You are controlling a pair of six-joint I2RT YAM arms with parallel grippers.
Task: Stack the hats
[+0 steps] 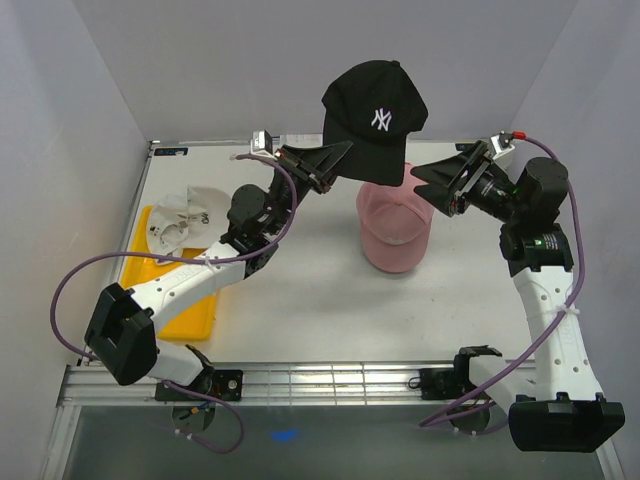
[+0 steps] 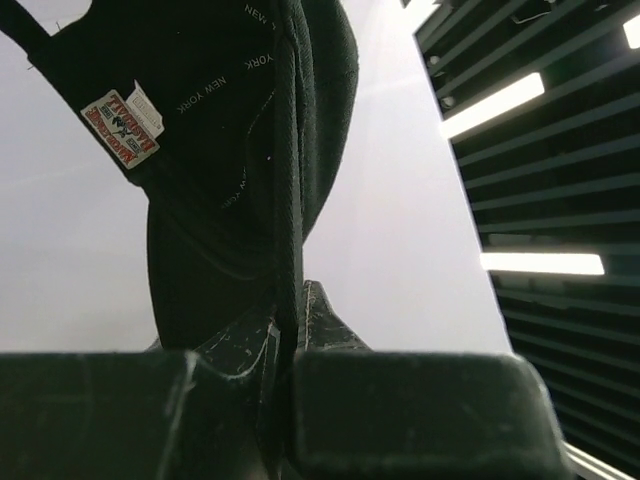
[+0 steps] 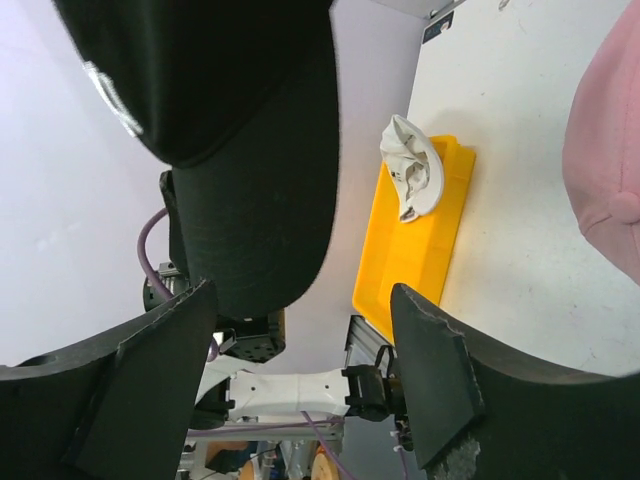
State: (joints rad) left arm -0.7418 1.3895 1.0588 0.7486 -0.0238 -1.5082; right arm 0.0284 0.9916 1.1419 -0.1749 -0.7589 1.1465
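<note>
A black hat with a white logo (image 1: 375, 115) hangs in the air above a pink hat (image 1: 393, 232) that sits crown up on the table. My left gripper (image 1: 336, 160) is shut on the black hat's rim; in the left wrist view the fabric (image 2: 230, 150) runs down between the fingers (image 2: 330, 325). My right gripper (image 1: 428, 186) stands open just right of the black hat's brim (image 3: 250, 200), apart from it, nothing between its fingers (image 3: 435, 370). The pink hat (image 3: 605, 150) shows at the right wrist view's right edge. A white hat (image 1: 185, 222) lies in the tray.
A shallow yellow tray (image 1: 190, 310) lies at the table's left side, with the white hat (image 3: 412, 165) at its far end. White walls close in the back and both sides. A metal rail runs along the near edge between the arm bases.
</note>
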